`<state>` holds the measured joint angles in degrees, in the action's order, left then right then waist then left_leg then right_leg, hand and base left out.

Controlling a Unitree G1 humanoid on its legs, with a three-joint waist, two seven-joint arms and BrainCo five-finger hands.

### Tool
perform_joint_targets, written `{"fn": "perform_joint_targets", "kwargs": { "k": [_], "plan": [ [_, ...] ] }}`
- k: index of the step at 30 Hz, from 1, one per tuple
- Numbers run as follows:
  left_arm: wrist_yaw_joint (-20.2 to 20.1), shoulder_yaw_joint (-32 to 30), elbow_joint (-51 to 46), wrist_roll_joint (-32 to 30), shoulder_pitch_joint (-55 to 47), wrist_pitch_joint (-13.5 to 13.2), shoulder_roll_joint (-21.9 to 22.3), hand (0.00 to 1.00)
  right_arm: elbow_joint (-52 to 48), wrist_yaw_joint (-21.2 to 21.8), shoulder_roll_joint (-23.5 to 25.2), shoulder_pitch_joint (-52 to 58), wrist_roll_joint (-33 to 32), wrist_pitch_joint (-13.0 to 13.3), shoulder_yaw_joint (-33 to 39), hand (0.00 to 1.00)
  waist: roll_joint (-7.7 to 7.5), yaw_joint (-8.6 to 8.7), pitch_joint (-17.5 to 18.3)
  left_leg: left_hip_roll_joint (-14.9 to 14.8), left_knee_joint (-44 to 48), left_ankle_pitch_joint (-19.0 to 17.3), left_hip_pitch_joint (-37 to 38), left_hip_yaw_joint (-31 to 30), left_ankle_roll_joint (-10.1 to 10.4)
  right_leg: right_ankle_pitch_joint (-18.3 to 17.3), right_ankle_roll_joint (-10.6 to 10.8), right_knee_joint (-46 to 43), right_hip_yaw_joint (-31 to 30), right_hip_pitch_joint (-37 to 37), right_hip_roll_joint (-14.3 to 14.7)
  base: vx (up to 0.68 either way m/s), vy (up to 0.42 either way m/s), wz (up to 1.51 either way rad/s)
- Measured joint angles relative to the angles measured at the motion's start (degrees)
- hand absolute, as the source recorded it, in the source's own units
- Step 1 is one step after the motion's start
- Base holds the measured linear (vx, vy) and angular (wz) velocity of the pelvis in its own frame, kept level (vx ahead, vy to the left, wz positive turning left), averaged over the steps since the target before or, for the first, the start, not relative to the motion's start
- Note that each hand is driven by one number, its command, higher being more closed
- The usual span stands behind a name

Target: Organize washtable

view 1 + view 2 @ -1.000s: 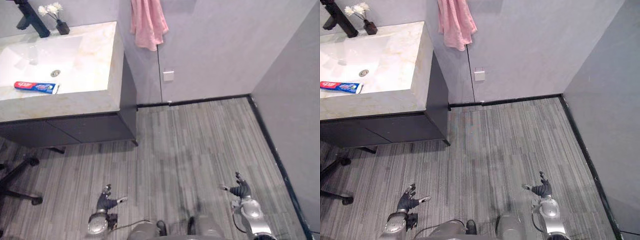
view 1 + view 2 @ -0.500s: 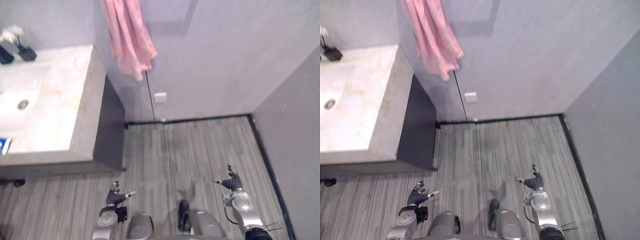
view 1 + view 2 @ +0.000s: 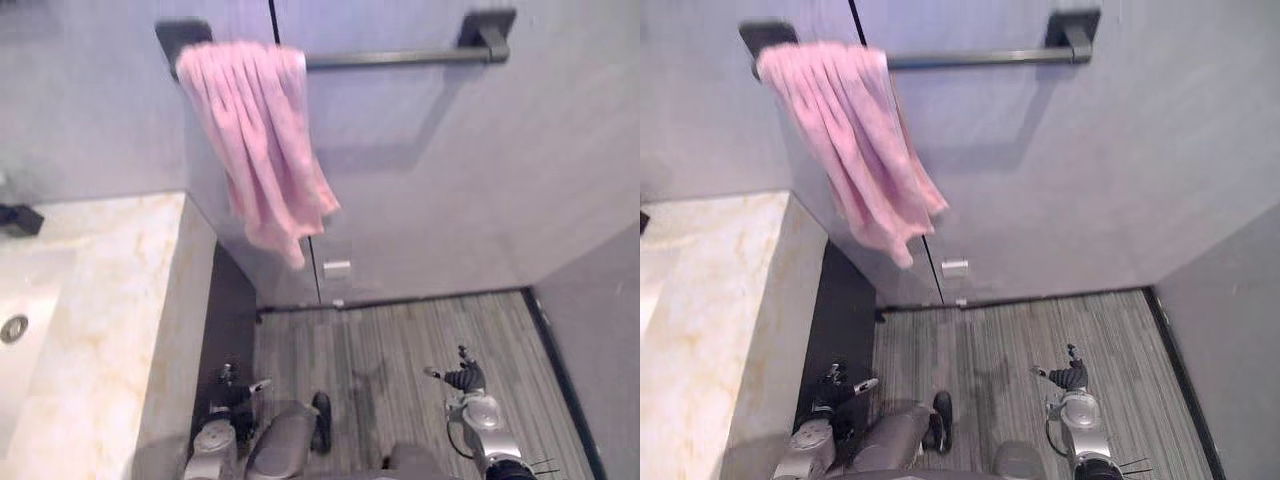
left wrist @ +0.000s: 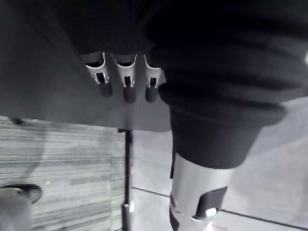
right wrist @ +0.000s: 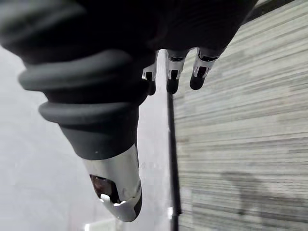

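camera has swung upward, cream marble washtable [image 3: 110, 330] at far left, its round sink drain [image 3: 14, 328] caught in left eye view, pink towel [image 3: 265, 140] on dark wall rail [image 3: 400, 58] above, left hand [image 3: 238, 392] beside dark cabinet [image 4: 48, 96], right hand [image 3: 462, 380] over grey floor [image 3: 400, 350], both relaxed open, empty

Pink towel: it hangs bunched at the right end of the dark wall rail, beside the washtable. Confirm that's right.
Not quite: the pink towel hangs bunched at the left end of the dark wall rail, beside the washtable. The left eye view shows it.
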<state>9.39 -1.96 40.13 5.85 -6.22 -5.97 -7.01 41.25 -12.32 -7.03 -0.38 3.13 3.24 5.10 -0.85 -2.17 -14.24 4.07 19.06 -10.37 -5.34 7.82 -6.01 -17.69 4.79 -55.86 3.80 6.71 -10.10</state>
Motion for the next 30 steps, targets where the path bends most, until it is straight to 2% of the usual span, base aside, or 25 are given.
{"fn": "perform_joint_targets", "kwargs": {
  "k": [1,2,4,5,6,7,9,10,11,12,13,15,16,17,18,21,24,30],
  "plan": [
    [0.33,0.0,-0.21,0.0,0.14,-0.02,-0.01,0.0,-0.14,0.01,-0.01,-0.29,0.25,0.09,-0.74,0.0,-0.07,0.03,0.04,-0.01,-1.37,-0.01,1.93,-0.03,-0.01,-0.59,-0.75,0.77,0.99,2.78,0.07,0.5,0.057,0.15],
    [0.7,-0.13,-0.06,0.0,0.7,-0.02,-0.01,0.0,-0.26,0.02,-0.01,-0.59,0.62,0.15,-0.91,0.0,0.04,0.14,-0.08,-0.2,-2.65,0.0,3.91,-0.63,0.0,-0.82,-1.1,5.43,2.11,5.57,0.76,0.37,-0.007,0.27],
    [0.67,-0.21,-0.05,-0.01,0.7,-0.08,0.18,0.0,0.06,0.03,-0.02,-0.49,0.98,0.14,-0.87,0.0,-0.02,0.85,-0.04,-0.66,-3.1,-0.29,5.82,-1.65,0.55,-0.39,-0.89,16.81,2.21,6.71,2.75,0.36,-0.046,0.43],
    [0.66,-0.22,0.01,-0.18,0.03,-0.07,0.02,0.0,0.08,-0.04,0.15,-0.26,1.0,0.16,-0.85,0.0,-0.43,1.11,0.23,-0.71,-3.12,-1.39,7.14,-2.21,2.3,4.64,-1.97,28.52,1.89,5.84,4.54,0.35,-0.084,0.64],
    [0.72,-0.53,1.31,-0.51,-0.17,0.15,0.04,0.0,0.69,-0.05,0.3,0.87,0.99,0.14,-0.53,0.0,-1.13,1.31,0.56,-0.36,-2.7,-2.97,8.28,-3.86,3.87,11.87,-4.32,32.42,1.49,5.21,4.83,0.41,-0.109,0.62],
    [0.7,-0.47,1.15,-0.53,-0.61,0.46,0.68,0.0,1.04,-0.06,0.32,1.54,0.97,-0.09,-0.46,0.0,-0.26,1.13,2.03,-1.69,-2.46,-3.11,8.34,-4.72,4.18,11.76,-4.47,33.17,2.4,4.65,5.29,0.36,-0.104,0.43],
    [0.73,-0.77,0.1,-0.53,-1.61,0.43,1.59,0.0,0.26,-0.04,0.45,2.2,0.97,-0.1,-0.54,0.0,0.52,0.76,2.48,-3.23,0.63,-3.97,6.91,-4.46,5.64,11.19,-5.11,35.96,3.96,2.8,6.19,0.3,-0.114,0.26],
    [0.71,-0.96,-0.37,-0.53,-1.35,0.47,2.54,0.0,-0.46,-0.03,0.85,2.75,0.94,-0.07,-0.59,0.0,1.17,0.9,2.1,-4.78,8.33,-4.19,4.09,-3.52,6.14,10.69,-5.6,37.95,5.12,0.52,6.93,0.27,-0.144,0.31],
    [0.68,-0.92,-0.7,-0.53,-1.43,0.49,2.92,0.0,-0.89,-0.04,1.03,3.12,0.93,-0.08,-0.61,0.0,1.38,0.97,2.06,-5.61,11.95,-3.93,2.93,-2.6,6.57,10.61,-5.74,38.74,5.48,-0.72,7.23,0.3,-0.137,0.28],
    [0.66,-0.88,-2.13,-0.53,-1.88,0.52,3.62,0.0,-2.34,-0.08,1.41,3.65,0.85,0.03,-0.64,0.0,1.42,0.19,2.04,-7.18,18.77,-3.75,0.12,-1.03,8.27,10.48,-6.14,40.01,5.88,-3.18,7.29,0.23,-0.056,0.05],
    [0.62,-0.82,-3.32,-0.53,-2.43,0.49,4.05,0.0,-2.32,-0.1,1.45,3.86,0.76,0.18,-0.46,0.0,1.34,-0.39,2.09,-8.82,19.21,-4.71,-0.13,0.3,7.68,10.48,-6.19,41.13,5.86,-5.61,7.14,0.23,-0.04,0.02],
    [0.61,-0.8,-5.24,-0.51,-2.28,0.47,4.08,0.0,-2.36,-0.17,1.35,3.38,0.68,0.3,-0.16,0.0,1.47,-0.27,2.15,-10.42,14.03,-4.6,-0.54,0.07,7.85,10.5,-6.14,42.44,5.98,-6.94,6.77,0.18,0.01,-0.02],
    [0.63,-0.84,-7.24,-0.5,-2.22,0.44,4.04,0.0,-2.36,-0.17,0.91,3.05,0.42,0.3,0.7,0.0,2.6,-0.17,2.51,-11.27,6.05,-2.25,-0.65,-0.74,9.65,10.47,-5.88,42.71,6.26,-7.1,6.66,0.13,0.048,0.0],
    [0.63,-0.84,-7.27,-0.5,-2.22,0.44,4.04,0.0,-2.36,-0.17,0.91,3.05,0.41,0.3,0.72,0.0,2.63,-0.16,2.53,-11.26,5.86,-2.08,-0.63,-0.76,9.78,10.47,-5.83,42.71,6.27,-7.1,6.67,0.12,0.143,0.08],
    [0.7,-0.86,-9.49,-0.46,-2.04,0.37,4.08,0.0,-1.88,-0.29,-0.04,3.08,0.1,0.13,2.12,0.0,4.14,-0.12,3.02,-11.7,-1.67,3.28,0.62,-3.75,10.91,10.22,-4.31,43.44,6.46,-7.32,7.16,0.06,0.095,0.1],
    [0.7,-0.87,-14.98,-0.26,-2.79,0.08,2.74,0.0,-2.13,-0.24,0.03,3.63,-0.25,0.07,2.28,0.0,3.25,-0.14,3.38,-8.96,-8.86,6.27,2.89,-3.57,9.75,11.71,-2.43,46.77,6.59,-8.06,5.02,0.06,0.145,0.15],
    [0.6,-0.36,-20.57,-0.43,-4.87,-0.16,2.34,0.0,-2.31,-0.19,0.01,3.82,-0.23,0.09,2.24,0.0,3.27,0.0,3.41,-7.43,-14.35,8.66,6.02,-3.48,9.01,12.4,-1.59,48.64,6.71,-9.55,4.15,0.02,0.054,0.06],
    [0.62,0.65,-29.05,-2.02,-6.88,-0.85,2.15,0.0,-5.87,0.14,0.02,5.14,-0.12,0.3,1.7,0.0,3.15,0.05,3.55,-7.01,-19.11,10.73,8.59,-4.01,8.83,13.18,-1.51,50.51,6.98,-10.83,4.1,0.0,0.006,0.01]
  ]
}}
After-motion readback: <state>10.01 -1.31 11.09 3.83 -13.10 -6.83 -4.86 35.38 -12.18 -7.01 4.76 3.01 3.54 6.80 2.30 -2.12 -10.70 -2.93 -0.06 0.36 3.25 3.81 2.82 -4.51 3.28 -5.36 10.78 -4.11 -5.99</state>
